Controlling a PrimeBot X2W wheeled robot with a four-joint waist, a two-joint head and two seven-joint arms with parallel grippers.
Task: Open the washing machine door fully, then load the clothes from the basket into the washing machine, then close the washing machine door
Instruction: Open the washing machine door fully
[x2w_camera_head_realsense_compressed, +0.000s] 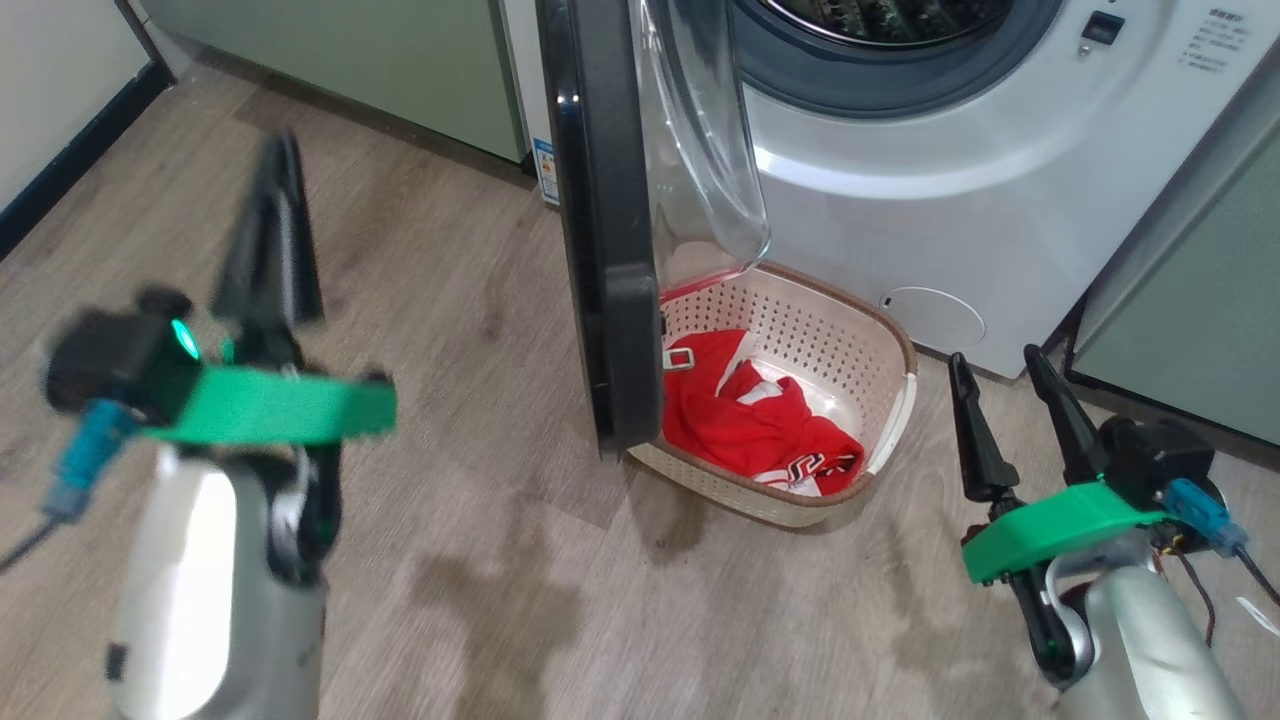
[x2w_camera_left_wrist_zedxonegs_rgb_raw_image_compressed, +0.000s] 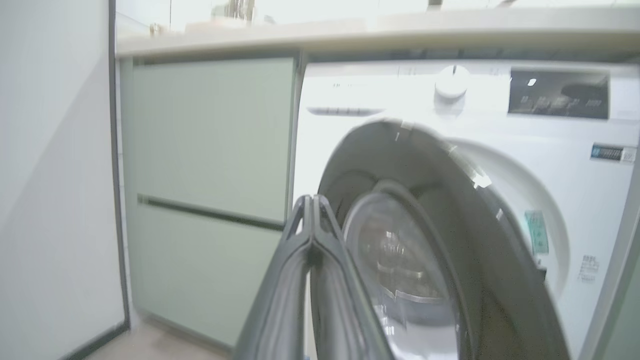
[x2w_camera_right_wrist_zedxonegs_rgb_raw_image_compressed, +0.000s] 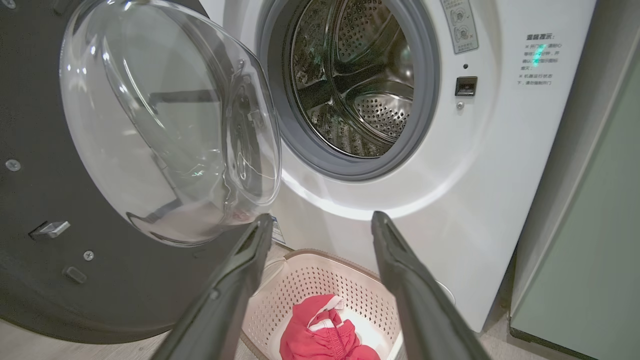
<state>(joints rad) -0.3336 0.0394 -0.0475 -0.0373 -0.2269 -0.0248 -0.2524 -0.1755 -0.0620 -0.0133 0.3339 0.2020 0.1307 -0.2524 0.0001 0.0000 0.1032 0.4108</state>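
Washing machine door (x2w_camera_head_realsense_compressed: 600, 220) open; clothes (x2w_camera_head_realsense_compressed: 740, 420) in basket (x2w_camera_head_realsense_compressed: 893, 345) on floor (x2w_camera_head_realsense_compressed: 470, 260) beside it; left tool (x2w_camera_head_realsense_compressed: 283, 150) closed, empty; right tool (x2w_camera_head_realsense_compressed: 997, 358) wide.

Pale wood-look floor (x2w_camera_head_realsense_compressed: 480, 580), cream basket (x2w_camera_head_realsense_compressed: 805, 320) resting on it, white washing machine (x2w_camera_head_realsense_compressed: 900, 220) standing behind

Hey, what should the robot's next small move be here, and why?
Probably bring the shut left hand round the door's edge to its inner side, to push the door further left. The door stands edge-on, overhanging the left part of the basket and the jersey, so it isn't fully open. The shut left hand is on the outer side, poorly placed to push it wider.
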